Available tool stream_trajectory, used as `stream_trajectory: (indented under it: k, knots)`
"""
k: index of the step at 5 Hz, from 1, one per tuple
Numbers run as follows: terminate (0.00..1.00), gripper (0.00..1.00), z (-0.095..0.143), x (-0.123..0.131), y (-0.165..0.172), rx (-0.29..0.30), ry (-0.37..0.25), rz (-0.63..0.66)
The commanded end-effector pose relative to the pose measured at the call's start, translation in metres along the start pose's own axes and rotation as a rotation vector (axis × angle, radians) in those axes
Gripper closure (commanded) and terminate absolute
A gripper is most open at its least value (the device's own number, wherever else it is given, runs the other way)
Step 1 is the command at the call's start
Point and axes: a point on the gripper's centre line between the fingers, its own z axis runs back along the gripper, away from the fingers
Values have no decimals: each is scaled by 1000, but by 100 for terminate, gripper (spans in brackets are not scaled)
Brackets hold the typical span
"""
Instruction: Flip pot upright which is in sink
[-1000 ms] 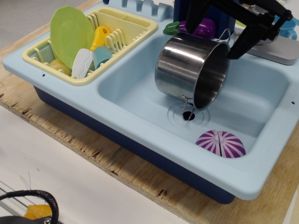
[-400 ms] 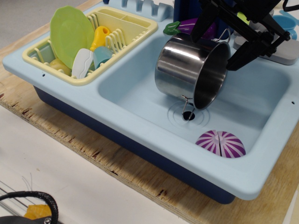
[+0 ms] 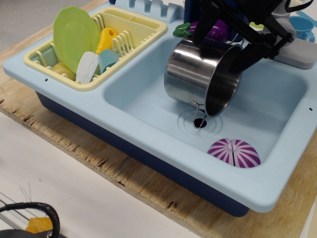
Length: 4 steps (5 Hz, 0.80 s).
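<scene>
**Gripper closer over tipped pot in sink**

Versus 0.4 s ago: my gripper [image 3: 223, 42] has shifted down and to the left and now sits over the pot's upper rim. The pot [image 3: 198, 74] has not moved. It lies tipped on its side in the sink [image 3: 143, 99], mouth facing 4 o'clock, lower rim down by the drain hole [image 3: 199, 122]. One wire loop handle [image 3: 197, 108] hangs at the bottom of the rim; the other pokes up at 12 o'clock near my fingers.

My jaws are spread, one dark finger [image 3: 203, 20] at the 11 o'clock side of the pot, the other [image 3: 247, 52] at the 2 o'clock side. Contact with the rim: cannot tell, the fingers overlap the metal in this view.

No readable writing or labels anywhere.

The purple striped half-round [image 3: 234, 151] rests on the sink floor at 5 o'clock of the pot, apart from it. The yellow dish rack [image 3: 143, 27] sits at 10 o'clock, holding a green plate [image 3: 74, 34] and small utensils. A purple toy [image 3: 215, 30] behind the pot is partly hidden by my gripper. My upper arm is cut off by the top edge. A black cable [image 3: 34, 208] shows at the bottom left corner.
</scene>
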Motion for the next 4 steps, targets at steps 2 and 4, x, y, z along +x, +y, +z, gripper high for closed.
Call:
stream_trajectory:
  k: [2,4]
  knots:
    - [0,100,-8,7,20,-20,-44,53]
    - [0,100,-9,5,18,-79,-62,79]
